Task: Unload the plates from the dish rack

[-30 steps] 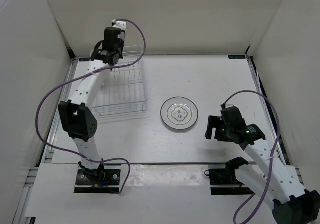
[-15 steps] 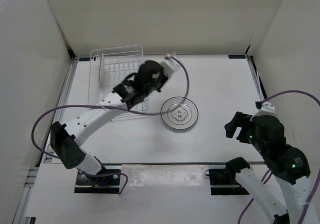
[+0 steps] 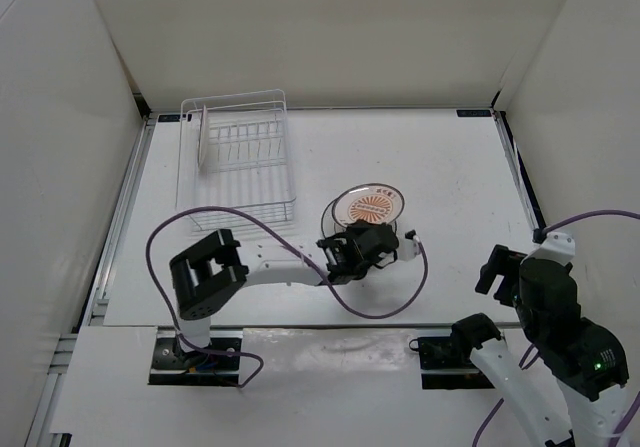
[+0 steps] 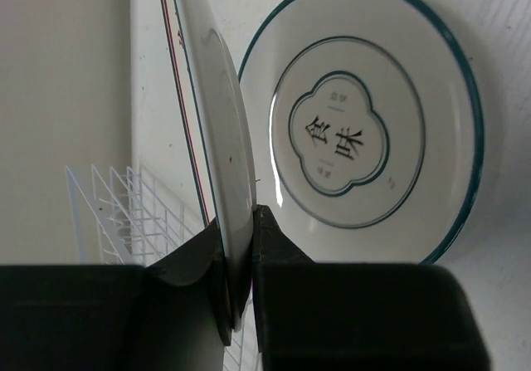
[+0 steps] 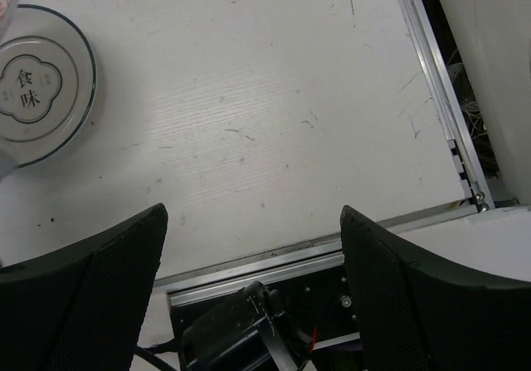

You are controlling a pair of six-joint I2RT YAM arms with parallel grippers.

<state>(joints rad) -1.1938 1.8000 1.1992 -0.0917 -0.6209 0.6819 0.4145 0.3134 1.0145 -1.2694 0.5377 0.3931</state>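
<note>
My left gripper [image 3: 362,248] is shut on the rim of the orange sunburst plate [image 3: 373,207] and holds it tilted on edge just above the scalloped plate [image 3: 327,219]. That plate lies flat on the table and is mostly hidden beneath. In the left wrist view the held plate [image 4: 217,130] shows edge-on between my fingers [image 4: 274,251], with the scalloped plate [image 4: 358,139] flat to its right. The white wire dish rack [image 3: 243,157] stands at the back left. My right gripper [image 5: 257,263] is open and empty over the table's near right edge.
Another white plate [image 3: 203,137] stands on edge in the rack's left end. The rack's wires [image 4: 116,213] show left of the held plate. White walls enclose the table. The right wrist view shows the metal front rail [image 5: 332,251] and the scalloped plate [image 5: 33,85] far left.
My left arm swung from the rack to the table's middle, carrying the sunburst plate over the scalloped plate. My right arm pulled back to the near right.
</note>
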